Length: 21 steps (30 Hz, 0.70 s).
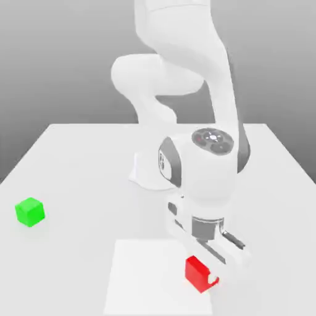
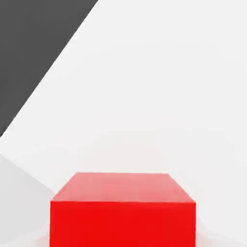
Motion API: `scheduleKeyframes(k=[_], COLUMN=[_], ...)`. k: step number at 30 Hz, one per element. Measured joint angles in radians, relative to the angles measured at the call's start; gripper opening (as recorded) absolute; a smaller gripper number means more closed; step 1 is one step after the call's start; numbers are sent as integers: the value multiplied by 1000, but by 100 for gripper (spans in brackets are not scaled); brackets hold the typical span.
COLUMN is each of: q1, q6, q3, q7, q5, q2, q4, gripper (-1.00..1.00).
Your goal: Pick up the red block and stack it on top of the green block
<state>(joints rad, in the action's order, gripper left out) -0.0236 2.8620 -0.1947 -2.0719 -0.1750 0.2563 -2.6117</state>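
Observation:
The red block (image 1: 196, 270) rests on the white table (image 1: 80, 160) near its front edge, right of the middle in the exterior view. My gripper (image 1: 207, 276) has come down over it from above and is shut on the red block, with one white finger (image 1: 213, 282) against the block's right side. In the hand view the red block (image 2: 123, 212) sits very close, its top face and one side face showing. The green block (image 1: 29, 212) stands alone on the table far off at the exterior view's left, well apart from the gripper.
The arm's white base (image 1: 145, 170) stands behind the gripper at the table's middle. A lighter rectangular patch (image 1: 145, 278) lies on the tabletop under and left of the red block. Bare tabletop lies between the two blocks. A dark area (image 2: 34, 43) lies beyond the table's edge.

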Motion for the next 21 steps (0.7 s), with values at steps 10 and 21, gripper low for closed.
scheduleKeyframes(k=[10,21], q1=[-309,-800], q6=[-148,-193], q3=[135,381], q7=[83,113], q5=[107,139], q2=[-216,-326], q4=[-59,-124], gripper=[-100,-100])
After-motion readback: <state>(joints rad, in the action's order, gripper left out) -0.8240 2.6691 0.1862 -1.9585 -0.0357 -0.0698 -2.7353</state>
